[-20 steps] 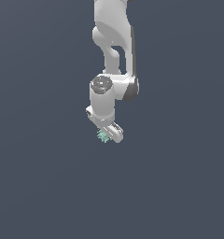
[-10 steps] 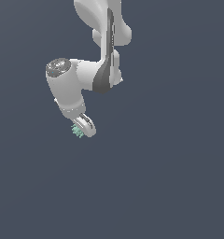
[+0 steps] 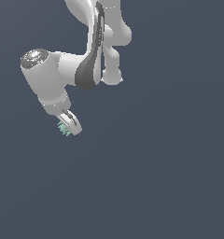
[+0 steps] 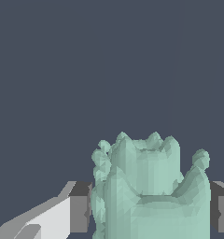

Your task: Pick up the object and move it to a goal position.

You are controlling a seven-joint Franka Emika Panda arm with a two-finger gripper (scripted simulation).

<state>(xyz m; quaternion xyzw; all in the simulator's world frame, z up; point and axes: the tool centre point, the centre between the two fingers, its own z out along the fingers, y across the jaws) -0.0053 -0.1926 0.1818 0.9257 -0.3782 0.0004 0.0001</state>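
Object (image 4: 149, 191) betw. jaws, at exterior view's left.

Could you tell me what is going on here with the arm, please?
A single simulated Panda arm is carrying a tiny pale mint-green object in its gripper. In the wrist view the jagged object sits between the two fingers, which are closed against its sides. In the exterior view the gripper hangs toward that view's left, tilted, with the object at its tip. No goal marker is visible, so how close it is cannot be told.

Uniform dark slate-blue backdrop (image 3: 179, 177) filling both views from edge to edge, flat and evenly lit, without visible walls, floor line, furniture, windows or shadows.
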